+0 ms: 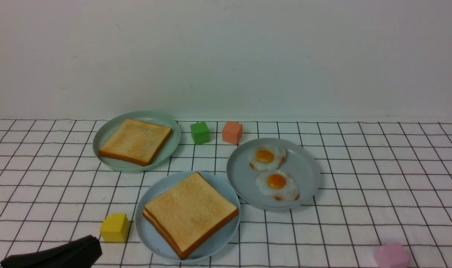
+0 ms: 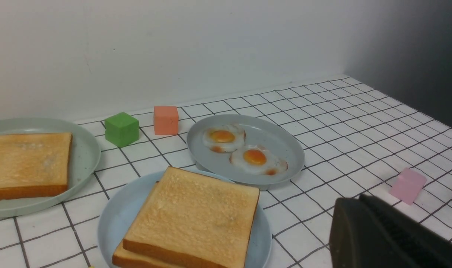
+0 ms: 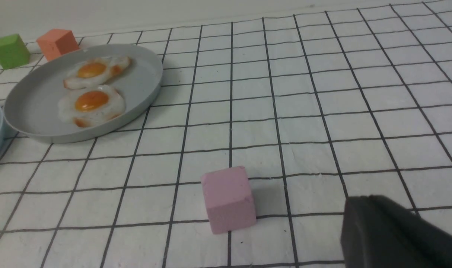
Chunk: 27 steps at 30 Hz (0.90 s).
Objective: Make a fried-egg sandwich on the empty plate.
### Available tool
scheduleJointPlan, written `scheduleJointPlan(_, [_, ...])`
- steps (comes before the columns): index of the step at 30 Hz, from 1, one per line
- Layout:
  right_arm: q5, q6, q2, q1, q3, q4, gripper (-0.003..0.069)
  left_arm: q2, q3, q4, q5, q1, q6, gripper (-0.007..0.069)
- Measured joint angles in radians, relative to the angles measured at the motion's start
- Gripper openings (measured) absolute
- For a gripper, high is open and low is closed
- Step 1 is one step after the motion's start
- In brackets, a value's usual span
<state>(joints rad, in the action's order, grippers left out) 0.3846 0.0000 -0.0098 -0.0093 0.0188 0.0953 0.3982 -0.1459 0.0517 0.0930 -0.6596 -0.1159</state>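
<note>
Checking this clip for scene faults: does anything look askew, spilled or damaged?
Nothing spilled or damaged. On the sky-blue plate, the two toast slices sit slightly offset, with no egg visible between them. Two fried eggs lie on the grey-blue plate.
</note>
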Motion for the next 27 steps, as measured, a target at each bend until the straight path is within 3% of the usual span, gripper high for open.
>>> scheduleJointPlan(12, [0.0,0.0,0.0,0.0,0.0,0.002,0.0003,-0.014,0.0,0.003,0.0,0.017,0.009,0.0015])
scheduleJointPlan(16, [0.001,0.0,0.0,0.0,0.0,0.002,0.0006,-0.118,0.0,0.022,-0.079,0.169,0.01,-0.0013])
scheduleJointPlan(22, [0.001,0.0,0.0,0.0,0.0,0.002,0.001,-0.363,0.016,0.025,-0.378,0.506,-0.001,-0.0013])
scheduleJointPlan(27, [0.001,0.0,-0.001,0.0,0.0,0.002,0.0014,-0.409,0.147,0.068,-0.483,0.642,-0.02,-0.0013])
